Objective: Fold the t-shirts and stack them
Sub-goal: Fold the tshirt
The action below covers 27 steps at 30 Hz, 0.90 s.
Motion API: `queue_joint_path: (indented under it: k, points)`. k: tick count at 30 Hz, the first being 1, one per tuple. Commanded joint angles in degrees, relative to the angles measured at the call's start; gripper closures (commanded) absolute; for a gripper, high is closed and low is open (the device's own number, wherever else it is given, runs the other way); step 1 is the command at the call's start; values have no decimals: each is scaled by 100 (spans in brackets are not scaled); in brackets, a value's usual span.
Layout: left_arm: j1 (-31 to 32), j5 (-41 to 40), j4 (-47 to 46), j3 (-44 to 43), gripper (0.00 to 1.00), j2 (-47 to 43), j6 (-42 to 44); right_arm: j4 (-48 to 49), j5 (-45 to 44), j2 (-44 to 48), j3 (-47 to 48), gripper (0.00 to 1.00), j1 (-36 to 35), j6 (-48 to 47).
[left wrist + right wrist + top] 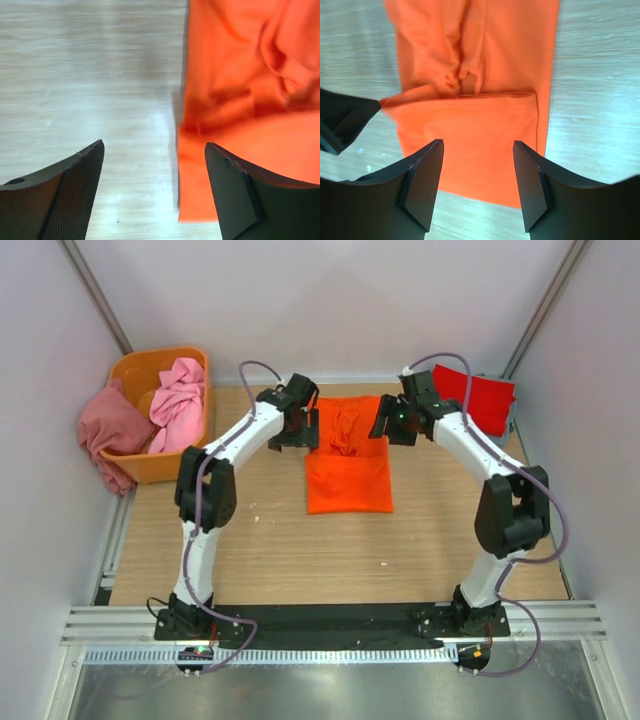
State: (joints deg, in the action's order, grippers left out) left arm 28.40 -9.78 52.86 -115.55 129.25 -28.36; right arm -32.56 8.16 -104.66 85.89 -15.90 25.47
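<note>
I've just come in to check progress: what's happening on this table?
Two robot arms are folding t-shirts. The orange t-shirt lies partly folded mid-table. The left claw and right claw hover open at its far half, holding nothing. A red t-shirt lies far right. A pink t-shirt sits in the orange tub far left, with a dusty rose t-shirt draped over its side.

White arms (238,436), black joints (206,490), lilac cables (247,364)

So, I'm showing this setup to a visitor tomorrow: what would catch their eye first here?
The bright orange shirt lies partly folded in the middle of the table, with the left hand and right hand open at either side of its far end. At the far left, an orange tub holds a pink shirt, with a dusty rose shirt draped over its side. A red shirt sits far right.
</note>
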Motion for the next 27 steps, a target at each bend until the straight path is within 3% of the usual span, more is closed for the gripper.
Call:
queue_joint_path:
  k: [1, 5, 9, 15, 27]
  points:
    - [7, -112, -328, 827, 17, -1357, -126, -23, 36, 727, -474, 36, -18, -148]
    - [7, 326, -925, 2174, 16, -2463, -380, 223, 167, 1272, -1467, 35, -18, -25]
    - [16, 747, -1505, 3605, 15, -3088, -573, 618, 414, 1747, -2547, 35, -10, 80]
    - [51, 1628, -2946, 5215, 22, -3547, -1057, 926, 475, 2011, -3244, 35, -18, 142]
    - [218, 1980, -3976, 6149, 27, -3547, -1628, 1409, 432, 1616, -3798, 39, -10, 186]
